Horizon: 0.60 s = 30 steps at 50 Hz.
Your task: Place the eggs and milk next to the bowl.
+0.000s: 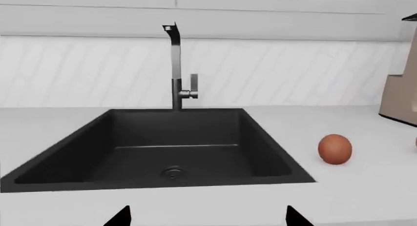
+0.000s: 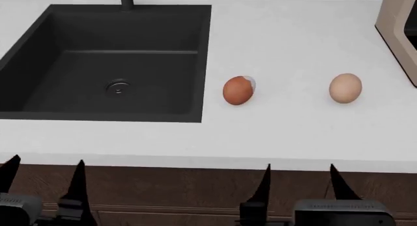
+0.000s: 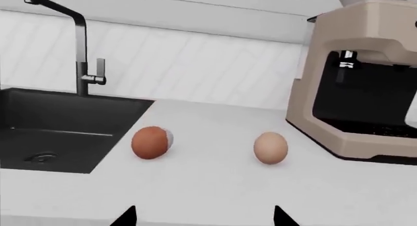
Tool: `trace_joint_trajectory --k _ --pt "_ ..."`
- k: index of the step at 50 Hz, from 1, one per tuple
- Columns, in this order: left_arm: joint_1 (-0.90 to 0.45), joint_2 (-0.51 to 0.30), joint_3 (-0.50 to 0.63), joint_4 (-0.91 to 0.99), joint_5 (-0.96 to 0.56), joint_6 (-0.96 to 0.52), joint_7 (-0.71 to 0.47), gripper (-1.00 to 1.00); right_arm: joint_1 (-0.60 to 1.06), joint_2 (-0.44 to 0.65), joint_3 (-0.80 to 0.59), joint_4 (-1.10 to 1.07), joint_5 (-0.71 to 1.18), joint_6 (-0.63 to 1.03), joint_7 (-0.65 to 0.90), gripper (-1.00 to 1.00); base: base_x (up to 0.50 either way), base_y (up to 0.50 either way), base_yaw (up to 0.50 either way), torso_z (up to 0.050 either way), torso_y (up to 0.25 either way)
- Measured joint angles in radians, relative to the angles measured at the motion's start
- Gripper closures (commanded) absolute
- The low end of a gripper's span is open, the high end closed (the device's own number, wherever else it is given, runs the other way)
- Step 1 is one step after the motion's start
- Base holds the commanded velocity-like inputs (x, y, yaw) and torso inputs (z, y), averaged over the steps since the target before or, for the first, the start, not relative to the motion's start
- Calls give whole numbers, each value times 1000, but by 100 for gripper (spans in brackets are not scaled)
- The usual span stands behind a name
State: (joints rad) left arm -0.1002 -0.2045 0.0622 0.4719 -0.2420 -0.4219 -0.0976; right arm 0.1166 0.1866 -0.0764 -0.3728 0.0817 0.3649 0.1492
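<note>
Two eggs lie on the white counter. The reddish-brown egg (image 2: 238,90) (image 3: 151,142) (image 1: 335,149) with a pale patch rests just right of the sink. A plain tan-pink egg (image 2: 345,88) (image 3: 270,148) lies further right, near the coffee machine. Both grippers hover in front of the counter's front edge, well short of the eggs. My left gripper (image 2: 44,179) (image 1: 207,217) is open and holds nothing. My right gripper (image 2: 300,181) (image 3: 203,216) is open too, facing the gap between the eggs. The milk and the bowl are out of view.
A black sink (image 2: 104,65) (image 1: 163,148) with a dark faucet (image 1: 177,65) (image 3: 78,45) fills the counter's left part. A beige coffee machine (image 3: 358,79) (image 2: 399,30) stands at the right. Brown cabinet fronts (image 2: 195,187) lie below the counter edge. A white tiled wall backs the counter.
</note>
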Motion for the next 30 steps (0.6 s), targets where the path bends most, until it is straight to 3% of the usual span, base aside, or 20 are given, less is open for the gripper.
trace_joint_trajectory --k 15,30 --pt "-227 -75 -82 167 -166 -385 -17 -100 193 71 51 -144 58 296 -23 -100 0 0 0 0 0" --pt "-536 -107 -128 95 -278 -658 -27 -100 474 124 91 -114 134 545 -72 -100 0 0 0 0 0"
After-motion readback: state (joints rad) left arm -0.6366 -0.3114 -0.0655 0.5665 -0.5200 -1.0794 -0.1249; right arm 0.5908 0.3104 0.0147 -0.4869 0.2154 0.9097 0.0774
